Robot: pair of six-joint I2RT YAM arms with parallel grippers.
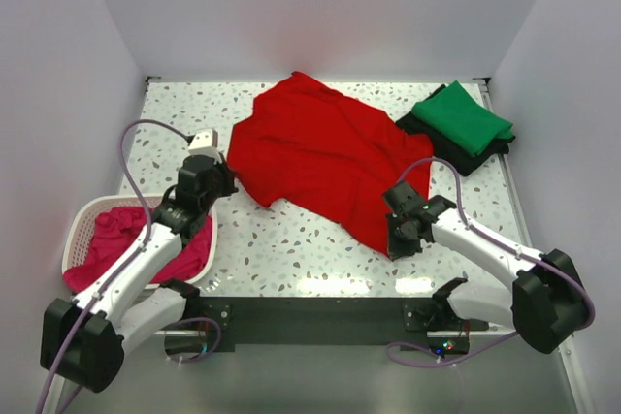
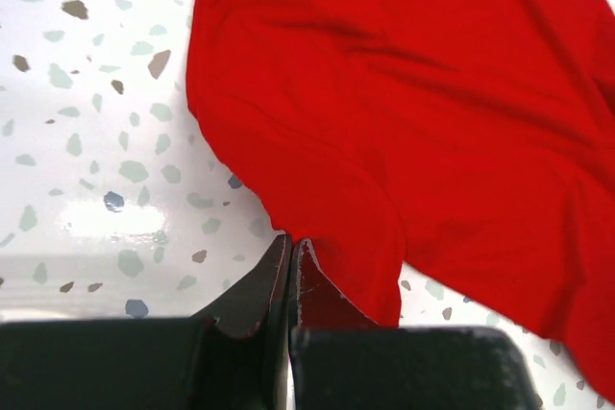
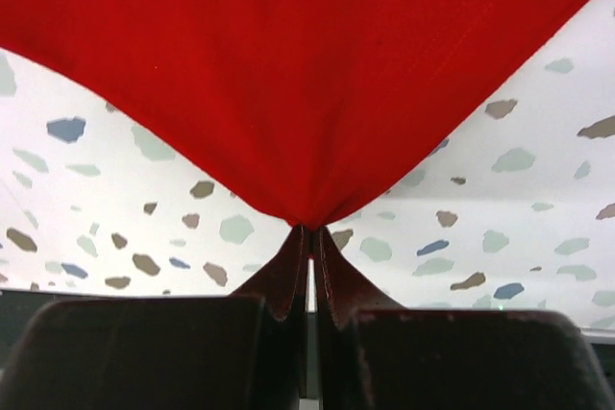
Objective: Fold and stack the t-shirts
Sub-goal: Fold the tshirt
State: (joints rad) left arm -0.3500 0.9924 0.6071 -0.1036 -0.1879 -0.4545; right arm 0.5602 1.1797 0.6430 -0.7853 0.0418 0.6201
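The bright red t-shirt (image 1: 320,157) lies spread and rumpled across the middle of the table. My left gripper (image 1: 225,181) is shut at its left edge; in the left wrist view the closed tips (image 2: 291,242) meet the red cloth (image 2: 413,93). My right gripper (image 1: 396,239) is shut on the shirt's near right corner, and the cloth (image 3: 307,64) tents up from the tips (image 3: 309,229). The green t-shirt (image 1: 461,118) lies folded on the black t-shirt (image 1: 466,154) at the back right. The magenta-pink t-shirt (image 1: 116,235) is bunched in the basket.
The white lattice basket (image 1: 78,225) stands at the left edge beside my left arm. White walls close the table on three sides. Speckled tabletop (image 1: 291,239) shows in front of the red shirt.
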